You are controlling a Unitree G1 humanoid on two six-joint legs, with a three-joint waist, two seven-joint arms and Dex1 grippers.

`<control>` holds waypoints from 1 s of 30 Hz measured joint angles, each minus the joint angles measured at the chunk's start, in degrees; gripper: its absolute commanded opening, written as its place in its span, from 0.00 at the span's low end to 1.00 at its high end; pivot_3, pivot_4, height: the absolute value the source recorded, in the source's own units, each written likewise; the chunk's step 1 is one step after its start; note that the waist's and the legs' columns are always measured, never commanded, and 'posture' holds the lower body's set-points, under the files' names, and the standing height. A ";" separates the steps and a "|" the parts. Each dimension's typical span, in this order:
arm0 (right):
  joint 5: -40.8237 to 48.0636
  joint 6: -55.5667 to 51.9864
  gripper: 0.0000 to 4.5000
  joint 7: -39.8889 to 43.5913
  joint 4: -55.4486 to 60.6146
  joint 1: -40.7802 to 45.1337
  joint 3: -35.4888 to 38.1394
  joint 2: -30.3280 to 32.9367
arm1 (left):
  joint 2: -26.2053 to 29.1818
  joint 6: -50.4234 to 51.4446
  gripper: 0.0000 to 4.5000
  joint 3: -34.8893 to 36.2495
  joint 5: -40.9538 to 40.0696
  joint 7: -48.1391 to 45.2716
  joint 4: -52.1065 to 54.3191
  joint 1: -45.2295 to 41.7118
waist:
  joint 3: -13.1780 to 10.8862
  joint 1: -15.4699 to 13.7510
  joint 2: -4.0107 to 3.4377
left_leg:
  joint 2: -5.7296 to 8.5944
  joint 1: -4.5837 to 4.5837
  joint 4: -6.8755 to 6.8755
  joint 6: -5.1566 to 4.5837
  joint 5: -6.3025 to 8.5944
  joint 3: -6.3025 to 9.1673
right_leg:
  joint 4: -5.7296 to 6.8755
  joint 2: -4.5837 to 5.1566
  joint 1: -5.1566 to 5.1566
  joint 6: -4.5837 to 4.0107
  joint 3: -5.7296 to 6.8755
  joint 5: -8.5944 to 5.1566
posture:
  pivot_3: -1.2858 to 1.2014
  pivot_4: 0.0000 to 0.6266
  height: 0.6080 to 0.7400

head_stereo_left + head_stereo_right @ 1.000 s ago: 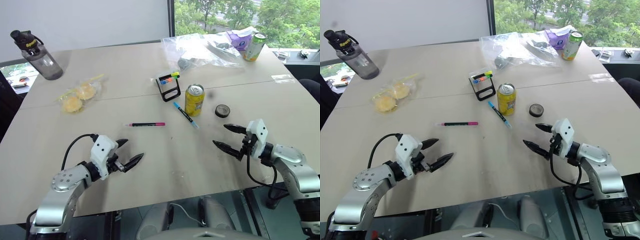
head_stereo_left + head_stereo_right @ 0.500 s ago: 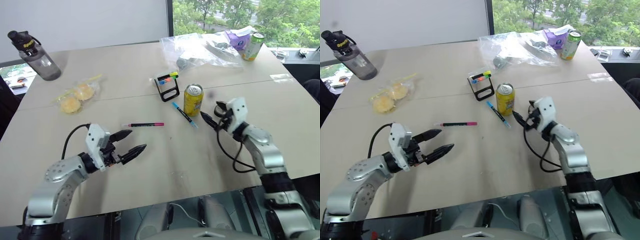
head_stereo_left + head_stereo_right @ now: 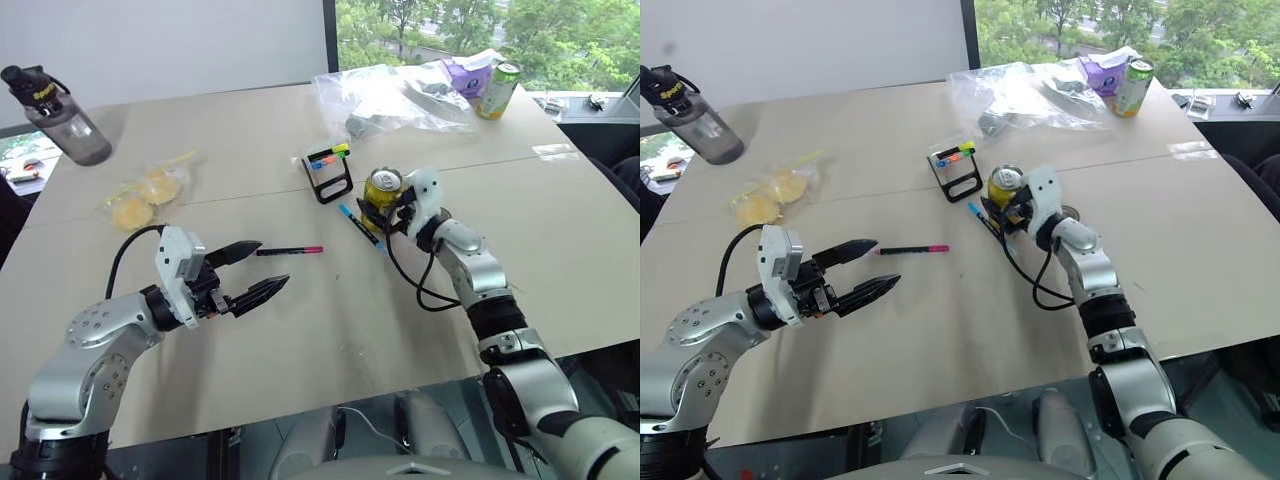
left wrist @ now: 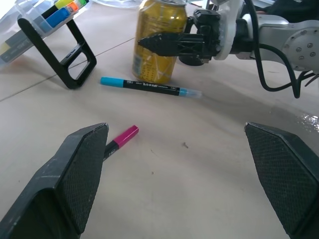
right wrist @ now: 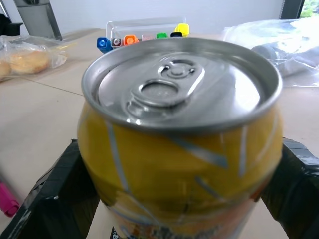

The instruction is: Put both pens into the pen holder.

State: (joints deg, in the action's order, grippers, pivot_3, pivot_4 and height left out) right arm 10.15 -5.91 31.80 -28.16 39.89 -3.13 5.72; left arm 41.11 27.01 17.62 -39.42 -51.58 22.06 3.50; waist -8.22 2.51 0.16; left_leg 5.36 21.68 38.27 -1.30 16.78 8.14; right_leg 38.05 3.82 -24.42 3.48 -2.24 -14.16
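Note:
The black pen with a magenta end (image 3: 290,250) lies on the table just beyond my left gripper (image 3: 268,265), which is open and empty. Its magenta end (image 4: 122,137) shows near one finger in the left wrist view. The blue pen (image 3: 360,224) lies slanted in front of a yellow drink can (image 3: 384,188). My right gripper (image 3: 382,210) is open, one finger on each side of the can (image 5: 179,139); I cannot tell if they touch it. The black pen holder (image 3: 331,171) stands behind the can, with coloured marker tips (image 5: 142,38) at its top.
A dark water bottle (image 3: 48,101) stands at the far left, and a bag of buns (image 3: 140,196) lies nearer. A crumpled clear plastic bag (image 3: 400,90), a purple pack (image 3: 466,73) and a green can (image 3: 491,90) sit at the far right.
My right gripper has swung forward and to the left from the table's near right side up to the yellow can. My left gripper has risen a little toward the black pen.

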 measured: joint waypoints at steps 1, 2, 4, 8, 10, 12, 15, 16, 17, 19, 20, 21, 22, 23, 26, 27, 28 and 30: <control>0.24 0.00 0.99 0.25 -0.28 0.04 0.21 -0.39 | 0.00 0.00 1.00 0.04 0.00 0.26 0.02 0.17 | 0.00 0.00 0.00 | 0.00 0.00 -0.01 0.00 0.00 0.00 | 0.00 0.00 -0.01 0.00 0.00 0.00 | 0.52 0.24 1.00; 0.51 0.00 0.99 0.34 -0.60 0.13 0.31 -0.66 | 0.00 0.00 1.00 0.06 0.00 0.47 0.04 0.29 | 0.00 0.00 -0.01 | 0.00 0.01 -0.01 0.00 0.00 0.00 | 0.01 0.00 -0.02 0.00 -0.01 0.00 | 0.52 0.24 1.00; 0.91 0.00 0.99 0.62 -1.18 0.41 0.65 -1.22 | 0.00 0.00 1.00 0.12 0.01 0.63 0.17 0.58 | -0.01 0.01 -0.01 | 0.00 0.01 -0.01 0.00 0.00 -0.02 | 0.01 -0.01 -0.03 0.00 -0.02 0.00 | 0.52 0.24 1.00; 1.20 0.02 0.75 1.30 -1.22 0.50 1.42 -1.61 | 0.18 -0.01 1.00 0.12 0.29 0.73 0.44 0.77 | -0.01 0.01 -0.01 | 0.00 0.03 -0.01 0.00 0.00 -0.03 | 0.02 -0.01 -0.06 0.00 -0.03 0.00 | 0.52 0.24 1.00; 1.22 0.02 0.74 1.47 -1.22 0.50 1.44 -1.70 | 0.32 -0.02 1.00 0.12 0.79 0.74 0.44 0.72 | -0.01 0.03 -0.02 | 0.00 0.05 -0.03 0.00 0.00 -0.07 | 0.05 -0.02 -0.13 0.00 -0.06 0.00 | 0.52 0.24 1.00; 1.22 0.02 0.74 1.46 -1.21 0.50 1.48 -1.74 | 0.32 -0.02 1.00 0.11 1.04 0.73 0.44 0.41 | -0.01 0.03 -0.02 | -0.01 0.06 -0.04 0.00 0.00 -0.08 | 0.06 -0.02 -0.15 0.00 -0.06 0.00 | 0.52 0.24 1.00; 1.26 -0.11 0.74 1.49 -1.12 0.50 1.52 -1.65 | 0.32 -0.05 1.00 0.03 1.20 0.71 0.44 -0.94 | -0.01 0.04 -0.02 | -0.01 0.07 -0.03 0.00 0.00 -0.09 | 0.06 -0.02 -0.15 0.00 -0.07 0.00 | 0.52 0.24 1.00; 1.35 -0.16 0.74 1.50 -1.08 0.49 1.61 -1.64 | 0.32 -0.07 1.00 -0.07 1.28 0.70 0.43 -1.18 | -0.01 0.06 -0.02 | -0.01 0.07 -0.04 0.00 0.00 -0.10 | 0.05 -0.02 -0.16 0.00 -0.07 0.00 | 0.52 0.24 1.00; 1.49 -0.21 0.74 1.50 -1.05 0.49 1.79 -1.65 | 0.32 -0.08 1.00 -0.24 1.42 0.66 0.43 -1.39 | -0.01 0.06 -0.02 | -0.01 0.08 -0.04 0.00 0.00 -0.10 | 0.05 -0.02 -0.17 0.00 -0.07 0.00 | 0.52 0.24 1.00; 1.74 -0.22 0.74 1.37 -1.00 0.49 2.21 -1.59 | 0.31 -0.08 1.00 -0.34 1.90 0.62 0.34 -1.88 | -0.02 0.04 -0.03 | -0.01 0.11 -0.04 0.00 0.00 -0.09 | 0.05 -0.02 -0.20 0.00 -0.07 0.00 | 0.52 0.24 1.00; 2.04 -0.22 0.74 1.03 -0.93 0.49 2.87 -1.55 | 0.31 -0.08 1.00 -0.46 2.12 0.61 0.26 -2.29 | -0.02 0.02 -0.03 | -0.01 0.12 -0.03 0.00 0.00 -0.09 | 0.05 -0.02 -0.20 0.00 -0.06 0.00 | 0.52 0.24 1.00; 2.53 -0.21 0.74 0.45 -0.75 0.49 3.72 -1.47 | 0.31 -0.09 1.00 -0.67 2.19 0.60 0.21 -2.64 | -0.02 0.00 -0.03 | -0.01 0.13 -0.03 0.00 0.00 -0.10 | 0.05 -0.01 -0.21 0.00 -0.07 0.00 | 0.52 0.24 1.00; 3.04 -0.15 0.74 -0.31 -0.41 0.51 4.67 -1.18 | 0.29 -0.11 1.00 -0.95 2.23 0.57 0.16 -2.95 | -0.03 -0.06 -0.04 | 0.00 0.15 -0.03 0.00 0.00 -0.09 | 0.05 -0.01 -0.22 0.00 -0.06 0.00 | 0.52 0.24 1.00; 3.41 0.03 0.74 -1.05 -0.33 0.75 5.65 -0.58 | 0.28 -0.13 1.00 -1.18 2.26 0.56 0.04 -3.08 | -0.03 -0.13 -0.05 | 0.00 0.15 -0.03 0.00 0.00 -0.09 | 0.05 0.00 -0.22 0.00 -0.05 0.00 | 0.52 0.24 1.00; 3.51 2.26 0.74 -4.61 -1.23 2.59 9.61 3.54 | 0.20 -0.17 1.00 -2.11 2.66 0.55 -0.30 -3.26 | -0.08 -0.33 -0.11 | 0.05 0.20 -0.01 0.00 0.00 -0.08 | 0.04 0.04 -0.24 0.00 -0.03 0.00 | 0.52 0.24 1.00; 3.39 3.07 0.74 -5.97 -2.20 3.61 11.30 5.31 | 0.18 -0.20 1.00 -2.34 2.78 0.55 -0.33 -3.28 | -0.08 -0.33 -0.11 | 0.05 0.20 -0.02 0.00 0.00 -0.08 | 0.03 0.04 -0.24 0.00 -0.03 0.00 | 0.52 0.24 1.00; 2.93 5.10 0.74 -7.91 -4.29 5.02 13.00 8.30 | 0.10 -0.28 1.00 -2.52 3.14 0.50 -0.39 -3.44 | -0.08 -0.32 -0.11 | 0.05 0.20 -0.02 0.00 0.00 -0.09 | 0.03 0.04 -0.25 0.00 -0.03 0.00 | 0.52 0.24 1.00; 1.42 8.00 0.74 -11.51 -8.20 6.68 15.55 13.45 | 0.07 -0.49 1.00 -2.56 3.31 0.43 -0.70 -3.65 | -0.08 -0.32 -0.11 | 0.05 0.19 -0.08 0.00 0.00 -0.09 | 0.01 0.04 -0.25 0.00 -0.03 0.00 | 0.52 0.24 1.00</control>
State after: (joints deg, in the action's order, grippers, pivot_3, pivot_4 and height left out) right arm 11.57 2.09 20.30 -36.36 46.57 12.42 19.17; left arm 41.18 26.53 15.07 -36.12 -51.16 21.36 -0.15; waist -8.30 2.19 0.05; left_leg 5.41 21.88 38.20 -1.30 16.78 8.05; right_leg 38.06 3.87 -24.66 3.48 -2.27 -14.16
